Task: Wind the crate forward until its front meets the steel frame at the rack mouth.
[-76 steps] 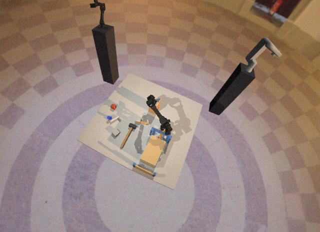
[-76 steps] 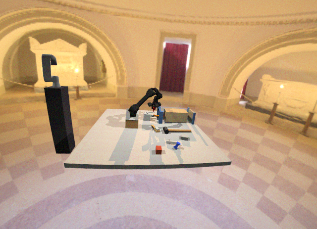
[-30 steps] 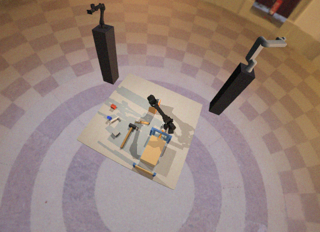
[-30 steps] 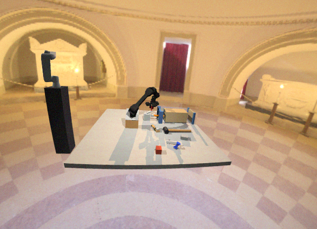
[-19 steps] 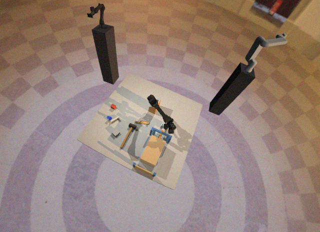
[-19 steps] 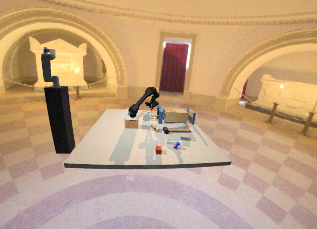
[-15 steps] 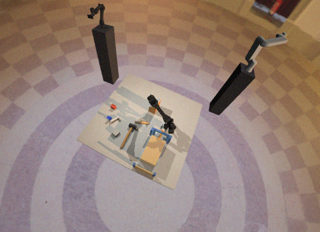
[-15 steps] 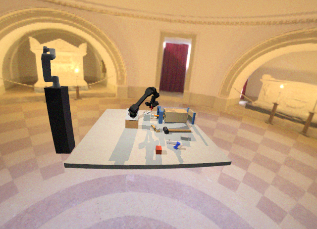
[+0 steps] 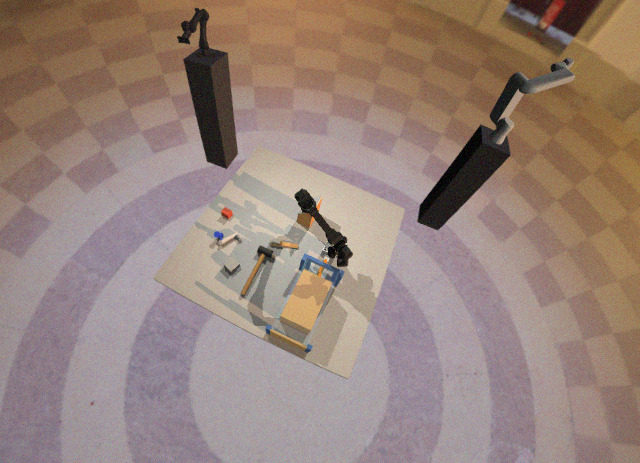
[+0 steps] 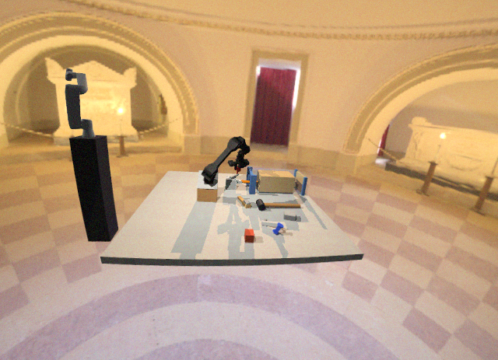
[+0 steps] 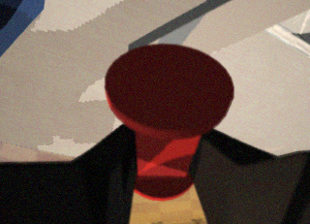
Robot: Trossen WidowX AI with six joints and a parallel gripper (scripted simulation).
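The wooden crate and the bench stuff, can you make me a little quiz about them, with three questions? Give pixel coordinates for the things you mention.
1. True or false: the hammer (image 9: pixel 252 278) (image 10: pixel 282 205) has a black head.
2. Pick one: what colour is the knob (image 11: pixel 170 88) between the tool's fingers?
a) blue
b) red
c) green
3. Fill in: the frame (image 9: pixel 334 273) (image 10: pixel 252 183) at the end of the crate (image 9: pixel 307 298) (image 10: pixel 276 182) nearest the arm (image 9: pixel 324 225) (image 10: pixel 222 159) is coloured ____.

Key: 1 true; 2 b; 3 blue
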